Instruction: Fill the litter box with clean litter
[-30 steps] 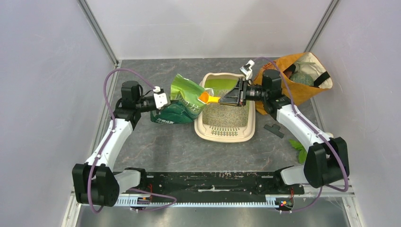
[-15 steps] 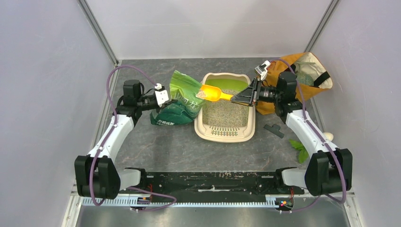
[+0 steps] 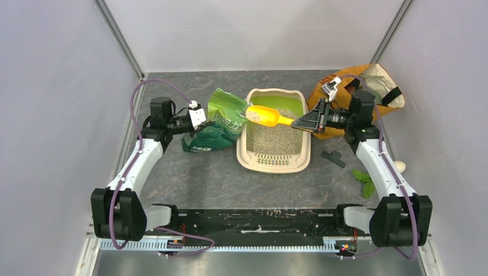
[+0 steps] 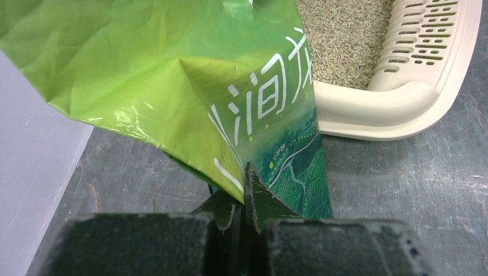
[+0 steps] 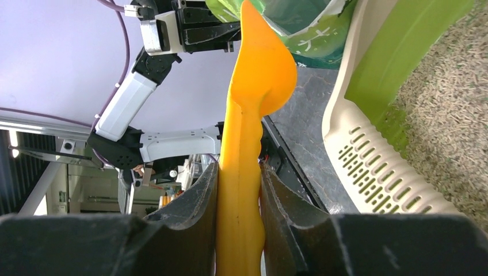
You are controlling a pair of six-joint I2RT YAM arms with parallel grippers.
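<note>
Litter box (image 3: 274, 168) beneath R gripper (image 3: 294, 122) w/ orange scoop (image 3: 260, 115), litter (image 3: 270, 139) inside.

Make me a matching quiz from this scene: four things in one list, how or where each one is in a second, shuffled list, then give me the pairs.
Things
1. orange scoop
2. green printed bag
3. litter box
4. orange fabric bag

States or places
A. holds the clean litter
B. lies at the table's far right corner
C. pinched by the left tool
D. handle clamped in the right tool

Pairs: 1-D, 2-C, 3-A, 4-B
</note>
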